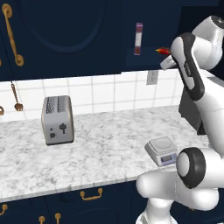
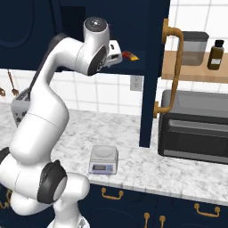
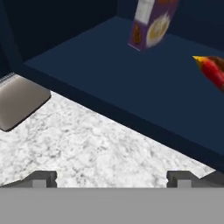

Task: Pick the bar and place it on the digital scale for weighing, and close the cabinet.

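1. The gripper [image 3: 111, 177] is hanging spread wide and empty, raised beside the cabinet [image 2: 153, 67] shelf
2. The bar [image 3: 212, 70] is lying on that cabinet's shelf, near the gripper but apart from it, with an upright maroon-and-white pack [image 1: 138, 38] standing further along
3. The digital scale [image 2: 103, 160] is sitting on the marble surface [image 1: 100, 148] below the cabinet, its plate bare
4. The cabinet door [image 2: 156, 89] is standing open
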Robot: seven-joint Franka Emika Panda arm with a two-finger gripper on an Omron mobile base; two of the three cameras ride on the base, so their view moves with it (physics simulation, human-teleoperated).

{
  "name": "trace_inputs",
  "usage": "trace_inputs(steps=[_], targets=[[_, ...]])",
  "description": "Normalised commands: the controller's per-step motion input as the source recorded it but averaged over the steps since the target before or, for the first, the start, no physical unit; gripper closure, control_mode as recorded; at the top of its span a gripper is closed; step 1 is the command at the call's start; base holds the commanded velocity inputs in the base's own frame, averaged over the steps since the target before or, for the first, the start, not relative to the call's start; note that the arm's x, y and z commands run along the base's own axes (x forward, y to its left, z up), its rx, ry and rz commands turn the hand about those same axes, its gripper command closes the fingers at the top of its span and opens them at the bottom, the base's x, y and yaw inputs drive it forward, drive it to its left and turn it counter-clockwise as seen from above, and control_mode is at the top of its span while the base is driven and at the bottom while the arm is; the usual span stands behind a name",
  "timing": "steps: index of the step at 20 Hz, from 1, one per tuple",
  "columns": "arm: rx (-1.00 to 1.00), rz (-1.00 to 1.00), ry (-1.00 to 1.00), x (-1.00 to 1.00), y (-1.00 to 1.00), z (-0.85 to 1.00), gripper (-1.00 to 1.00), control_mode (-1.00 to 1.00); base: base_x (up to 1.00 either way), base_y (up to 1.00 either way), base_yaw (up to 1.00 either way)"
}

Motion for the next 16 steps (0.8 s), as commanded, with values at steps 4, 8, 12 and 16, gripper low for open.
trace_inputs(steps=[4, 8, 12, 16], targets=[[0.0, 0.0, -0.06, 0.55, -0.36, 0.0, -1.0, -1.0, 0.0, 0.0, 0.0], [0.0, 0.0, -0.02, 0.59, -0.29, 0.08, -1.0, -1.0, 0.0, 0.0, 0.0], [0.05, 0.0, 0.0, 0.51, -0.24, 0.33, -1.0, -1.0, 0.0, 0.0, 0.0], [0.01, 0.0, 0.0, 0.41, -0.25, 0.24, -1.0, -1.0, 0.0, 0.0, 0.0]])
